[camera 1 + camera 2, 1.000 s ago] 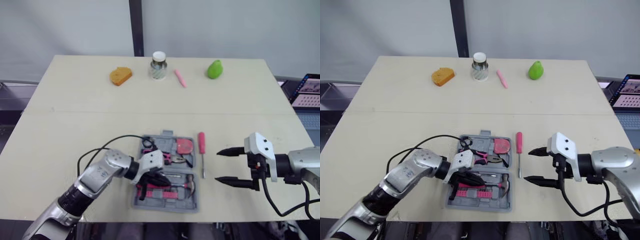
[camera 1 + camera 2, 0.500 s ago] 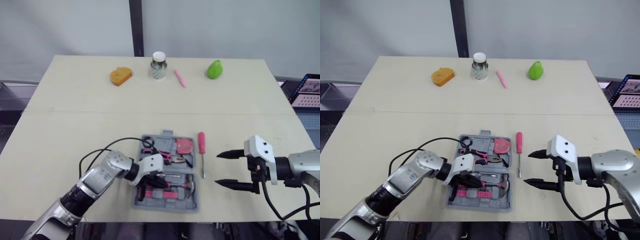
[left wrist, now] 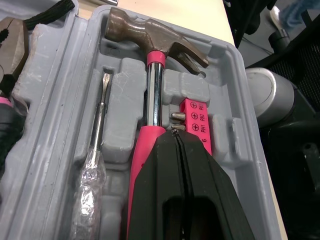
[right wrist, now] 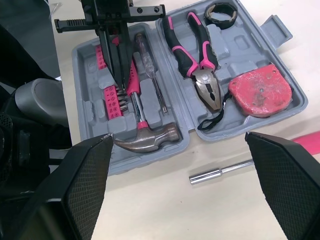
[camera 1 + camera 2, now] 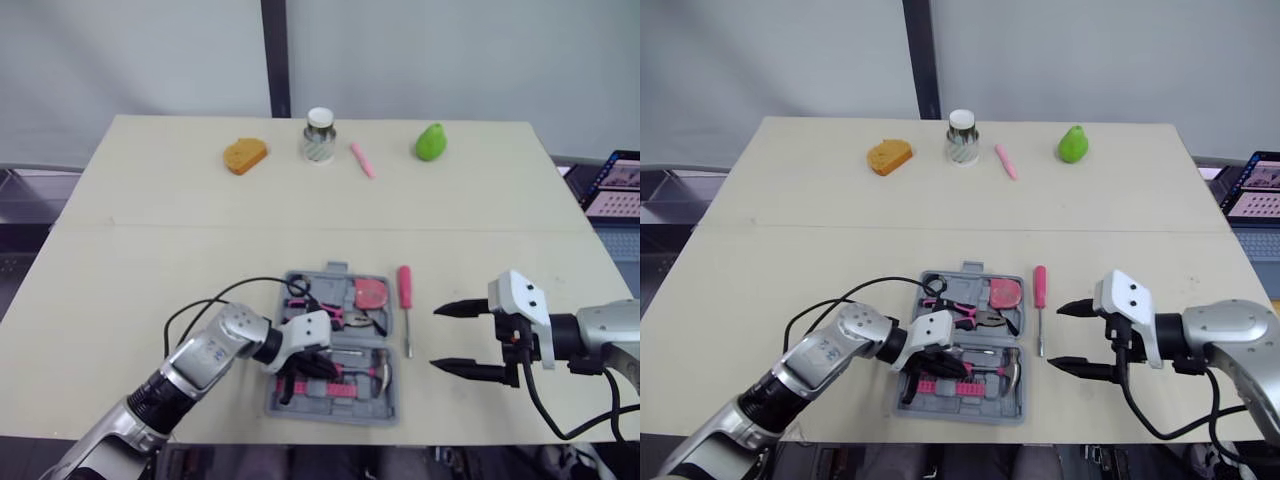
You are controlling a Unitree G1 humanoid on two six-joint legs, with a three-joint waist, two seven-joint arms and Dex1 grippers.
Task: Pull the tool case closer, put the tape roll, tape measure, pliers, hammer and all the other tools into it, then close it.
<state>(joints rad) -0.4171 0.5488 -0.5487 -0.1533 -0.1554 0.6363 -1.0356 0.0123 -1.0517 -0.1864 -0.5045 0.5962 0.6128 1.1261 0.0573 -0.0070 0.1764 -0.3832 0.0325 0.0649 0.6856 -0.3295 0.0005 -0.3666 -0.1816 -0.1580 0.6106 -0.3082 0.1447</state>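
Note:
The grey tool case [image 5: 385, 405] lies open near the table's front edge. In it are a hammer [image 3: 155, 75] with a pink handle, a slim screwdriver [image 4: 150, 70], pink-handled pliers [image 4: 192, 55], a red tape measure [image 4: 260, 92] and a black tape roll [image 4: 222, 10]. My left gripper [image 5: 300, 368] is shut, its tips [image 3: 176, 132] right over the hammer's handle beside a pink bit holder [image 3: 197, 122]. A pink screwdriver [image 5: 404, 295] lies on the table just right of the case. My right gripper [image 5: 450, 338] stands open further right, holding nothing.
Along the far edge sit an orange sponge-like piece [image 5: 244, 154], a glass jar [image 5: 320, 134], a pink marker [image 5: 361, 159] and a green pear [image 5: 430, 140]. A laptop [image 5: 615, 185] stands off the table's right side.
The left gripper has lowered slightly toward the case. The right gripper kept its height, still open. The view itself shifted slightly.

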